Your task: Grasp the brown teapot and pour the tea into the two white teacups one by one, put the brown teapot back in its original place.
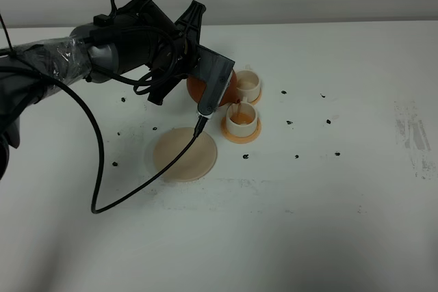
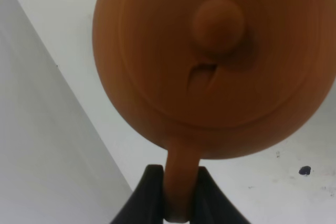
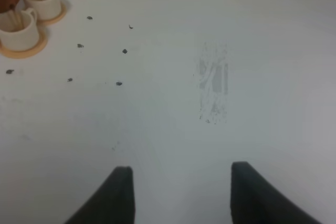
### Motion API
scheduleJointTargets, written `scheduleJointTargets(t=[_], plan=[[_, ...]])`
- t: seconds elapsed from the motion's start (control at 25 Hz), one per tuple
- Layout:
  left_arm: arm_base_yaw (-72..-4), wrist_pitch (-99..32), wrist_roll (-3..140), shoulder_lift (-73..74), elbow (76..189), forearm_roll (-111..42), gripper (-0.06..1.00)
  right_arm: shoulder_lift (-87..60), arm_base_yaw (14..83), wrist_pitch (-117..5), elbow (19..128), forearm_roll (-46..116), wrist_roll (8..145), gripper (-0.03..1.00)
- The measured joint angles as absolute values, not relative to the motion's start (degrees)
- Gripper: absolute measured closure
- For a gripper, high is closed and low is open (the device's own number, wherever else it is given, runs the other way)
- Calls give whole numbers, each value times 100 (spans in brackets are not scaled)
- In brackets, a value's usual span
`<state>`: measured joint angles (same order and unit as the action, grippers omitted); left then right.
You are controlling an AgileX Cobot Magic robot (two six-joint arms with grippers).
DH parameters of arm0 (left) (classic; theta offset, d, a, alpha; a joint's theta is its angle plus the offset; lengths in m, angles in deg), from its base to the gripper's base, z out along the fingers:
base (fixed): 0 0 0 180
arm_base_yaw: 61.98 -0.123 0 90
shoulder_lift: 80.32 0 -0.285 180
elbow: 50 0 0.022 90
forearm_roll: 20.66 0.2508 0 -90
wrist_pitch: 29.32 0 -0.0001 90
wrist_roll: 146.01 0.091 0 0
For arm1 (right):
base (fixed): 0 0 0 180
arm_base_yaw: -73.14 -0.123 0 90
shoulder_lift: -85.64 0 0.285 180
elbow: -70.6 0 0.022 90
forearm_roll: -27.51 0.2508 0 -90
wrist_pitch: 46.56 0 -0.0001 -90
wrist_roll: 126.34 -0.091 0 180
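The brown teapot hangs tilted above the table, its spout over the nearer of the two white teacups. A thin stream of tea runs from the spout into that cup. The farther teacup stands just behind it. My left gripper is shut on the teapot's handle, and the lid knob faces the wrist camera. The original place, a pale beige disc, lies bare in front of the pot. My right gripper stands open over bare table, holding nothing.
Each cup sits on an orange coaster. A black cable trails from the left wrist across the disc's edge onto the table. Small black marks dot the white table, and a grey scuff lies ahead of the right gripper.
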<state>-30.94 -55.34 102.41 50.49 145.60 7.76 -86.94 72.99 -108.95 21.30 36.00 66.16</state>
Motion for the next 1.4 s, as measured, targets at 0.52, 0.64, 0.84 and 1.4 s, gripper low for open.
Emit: scheduleJointTargets(t=[0.52,0.64,0.84,1.4], plan=[[-3069,-5448,10537,5049,14560,871,86,-8694,7299,-10895,2130,3600,6616,56],[-3056,-5396,10551,5049,14560,891,86,-8694,7299,-10895,2130,3600,6616,56],[-3056,-5372,10689,5049,14560,910,86,-8694,7299,-10895,2130,3600,6616,56],[-3047,-5231,10998,5049,14560,996,86,-8694,7299,-10895,2130,3600,6616,56]])
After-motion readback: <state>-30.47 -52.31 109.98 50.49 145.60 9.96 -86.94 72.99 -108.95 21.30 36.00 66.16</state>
